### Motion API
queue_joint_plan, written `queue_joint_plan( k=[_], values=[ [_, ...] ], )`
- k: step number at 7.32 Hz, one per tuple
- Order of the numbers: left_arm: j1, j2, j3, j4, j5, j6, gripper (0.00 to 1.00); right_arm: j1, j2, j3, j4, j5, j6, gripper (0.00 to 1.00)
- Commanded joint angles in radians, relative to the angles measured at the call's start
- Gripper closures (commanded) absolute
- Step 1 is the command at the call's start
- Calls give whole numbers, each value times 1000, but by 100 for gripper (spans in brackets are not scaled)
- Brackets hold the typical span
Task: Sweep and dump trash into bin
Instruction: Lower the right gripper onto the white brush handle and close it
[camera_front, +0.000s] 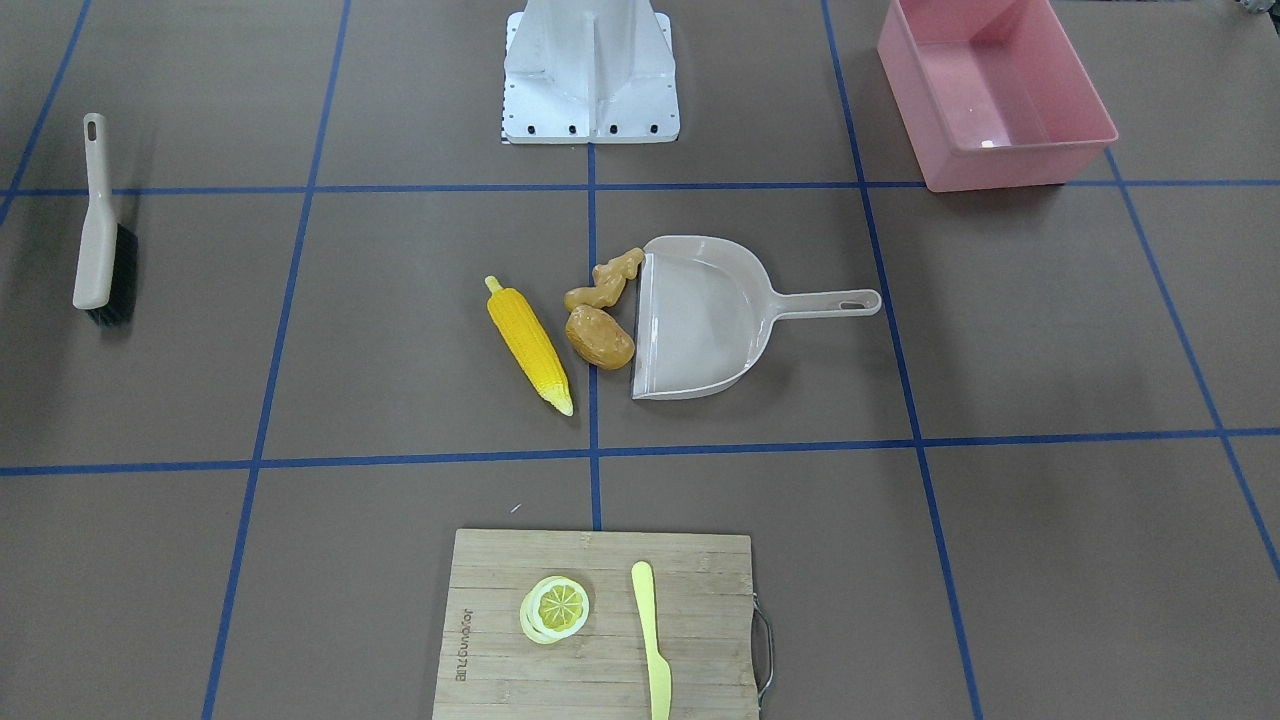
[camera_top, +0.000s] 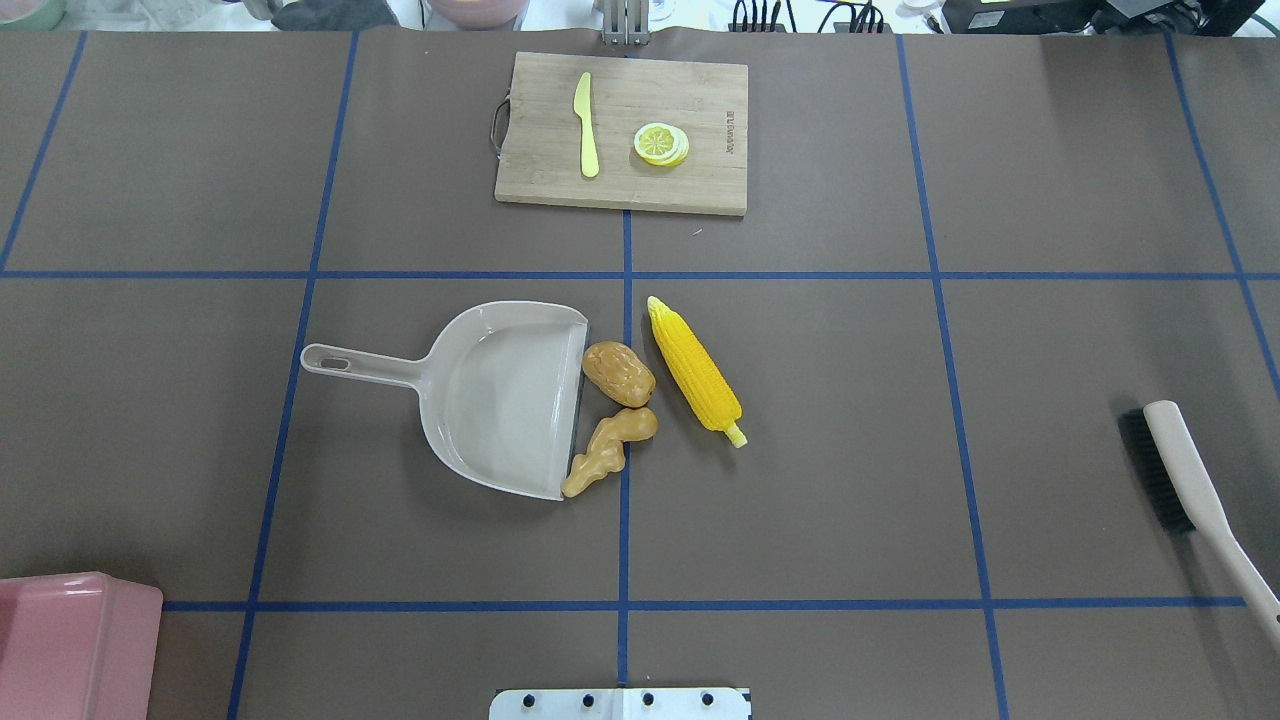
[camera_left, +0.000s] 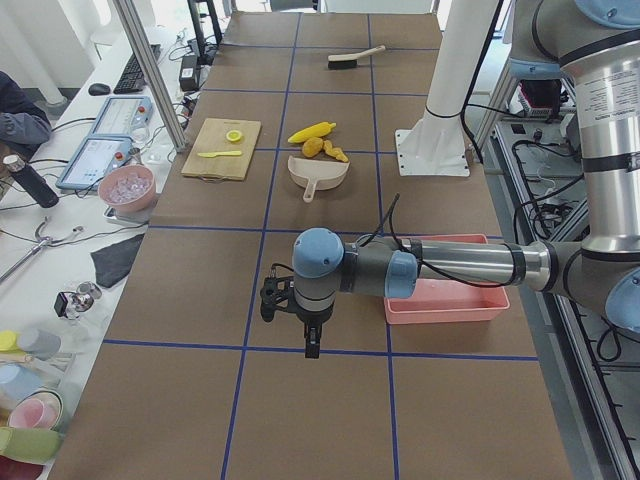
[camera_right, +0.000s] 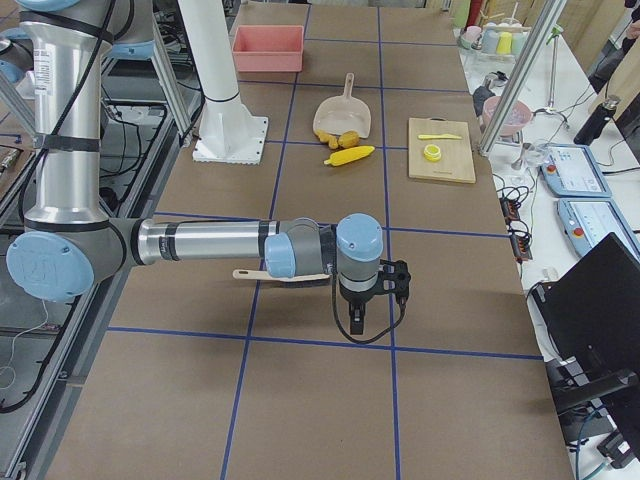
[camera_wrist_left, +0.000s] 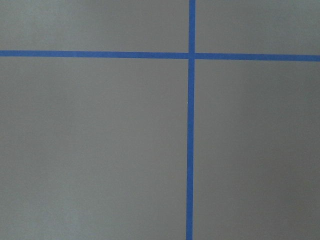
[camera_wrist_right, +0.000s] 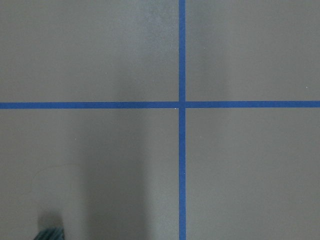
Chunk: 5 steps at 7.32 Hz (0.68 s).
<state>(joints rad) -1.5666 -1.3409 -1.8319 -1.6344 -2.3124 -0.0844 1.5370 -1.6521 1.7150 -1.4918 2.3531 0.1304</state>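
Observation:
The trash lies mid-table at the open mouth of a beige dustpan (camera_front: 700, 315): a yellow corn cob (camera_front: 530, 345), a brown potato (camera_front: 600, 337) and a tan ginger root (camera_front: 605, 283), the last two touching the pan's lip. The pink bin (camera_front: 1000, 168) stands empty near the robot's left side. My left gripper (camera_left: 311, 345) hangs over bare table beside the bin (camera_left: 445, 300), far from the trash. My right gripper (camera_right: 357, 322) hovers near the brush (camera_top: 1190, 490). Both grippers show only in the side views, so I cannot tell whether they are open or shut.
A bamboo cutting board (camera_front: 600, 625) with a lemon slice (camera_front: 555, 608) and a pale yellow knife (camera_front: 652, 640) sits at the far edge. The robot's white base (camera_front: 590, 75) stands at the near edge. Blue tape lines cross the brown table. A person's sleeve (camera_left: 20, 115) shows beside the table.

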Motion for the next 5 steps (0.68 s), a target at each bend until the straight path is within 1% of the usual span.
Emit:
queue_joint_plan(
  k=[1,4,5],
  values=[
    [5,2,2,1,8,0,2,0,2,0,-1,0,-2,0],
    [-3,19,-7,-5,7,0,2,0,5,0,1,2,-2,0],
    [2,17,11,-5,10,0,2,0,5,0,1,3,-2,0]
  ],
)
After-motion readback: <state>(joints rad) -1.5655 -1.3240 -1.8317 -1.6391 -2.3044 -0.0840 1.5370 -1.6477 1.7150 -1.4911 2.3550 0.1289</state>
